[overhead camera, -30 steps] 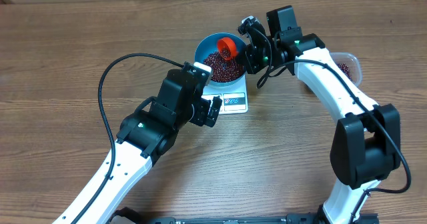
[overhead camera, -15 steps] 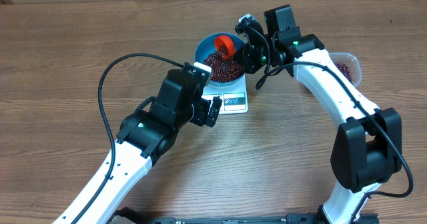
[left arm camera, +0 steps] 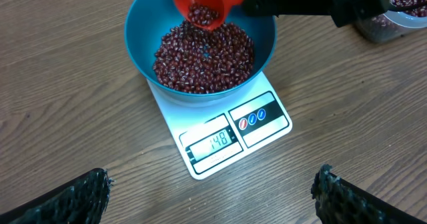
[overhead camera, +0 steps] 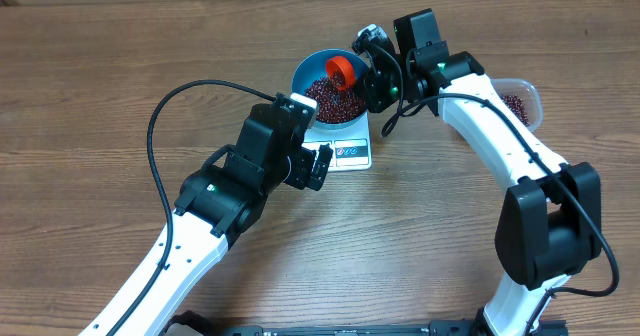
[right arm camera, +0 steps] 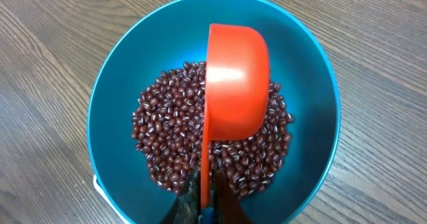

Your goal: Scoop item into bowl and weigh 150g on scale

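The blue bowl (overhead camera: 331, 88) (left arm camera: 200, 44) (right arm camera: 113, 97) stands on the white scale (overhead camera: 345, 148) (left arm camera: 223, 134) and holds a heap of dark red-brown beans (left arm camera: 203, 56) (right arm camera: 170, 144). My right gripper (overhead camera: 372, 74) (right arm camera: 205, 199) is shut on the handle of a red-orange scoop (overhead camera: 341, 69) (left arm camera: 203, 4) (right arm camera: 235, 84), tilted over the bowl with some beans still in it. My left gripper (overhead camera: 313, 166) (left arm camera: 213, 194) hangs open over the table just in front of the scale, nothing between its fingers. The scale's display (left arm camera: 213, 143) is lit.
A clear plastic tub (overhead camera: 520, 101) (left arm camera: 400, 11) with more beans stands to the right of the scale, behind my right arm. A black cable (overhead camera: 165, 116) loops over the table left of my left arm.
The scoop has shifted slightly over the bowl, tipping a bit and then settling. My left arm has not moved.
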### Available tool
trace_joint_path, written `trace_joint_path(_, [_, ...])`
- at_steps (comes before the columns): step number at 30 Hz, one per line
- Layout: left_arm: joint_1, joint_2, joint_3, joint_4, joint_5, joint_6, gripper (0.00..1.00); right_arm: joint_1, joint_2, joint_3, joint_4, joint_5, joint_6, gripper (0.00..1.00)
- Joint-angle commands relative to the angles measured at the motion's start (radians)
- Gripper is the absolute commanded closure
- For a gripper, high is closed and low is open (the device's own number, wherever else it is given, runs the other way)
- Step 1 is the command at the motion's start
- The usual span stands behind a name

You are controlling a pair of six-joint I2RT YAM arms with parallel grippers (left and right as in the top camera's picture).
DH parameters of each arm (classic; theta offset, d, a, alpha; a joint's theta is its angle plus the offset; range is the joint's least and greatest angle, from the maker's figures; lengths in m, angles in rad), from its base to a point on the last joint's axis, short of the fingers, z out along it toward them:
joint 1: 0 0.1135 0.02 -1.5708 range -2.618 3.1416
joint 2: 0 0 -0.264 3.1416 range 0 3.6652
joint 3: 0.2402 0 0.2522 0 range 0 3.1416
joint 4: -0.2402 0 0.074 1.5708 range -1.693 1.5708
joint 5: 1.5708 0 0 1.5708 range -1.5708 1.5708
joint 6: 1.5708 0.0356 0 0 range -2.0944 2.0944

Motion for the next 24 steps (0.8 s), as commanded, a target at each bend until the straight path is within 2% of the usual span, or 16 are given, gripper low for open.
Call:
trace_joint_path(1, [0.0, 0.004, -0.001, 0.003, 0.012, 0.011, 0.0, 0.01, -0.044, 0.02, 0.051, 0.051, -0.014, 0.96])
trace_joint_path(6, [0.0, 0.004, -0.001, 0.003, 0.012, 0.011, 0.01, 0.022, -0.049, 0.02, -0.005, 0.038, -0.011, 0.96])
trace_joint_path(10, [0.0, 0.004, -0.001, 0.003, 0.012, 0.011, 0.01, 0.023, -0.053, 0.02, 0.045, 0.06, -0.011, 0.96])
trace_joint_path(24, [0.0, 0.004, -0.001, 0.003, 0.012, 0.011, 0.01, 0.025, -0.055, 0.025, -0.008, 0.062, 0.013, 0.96])
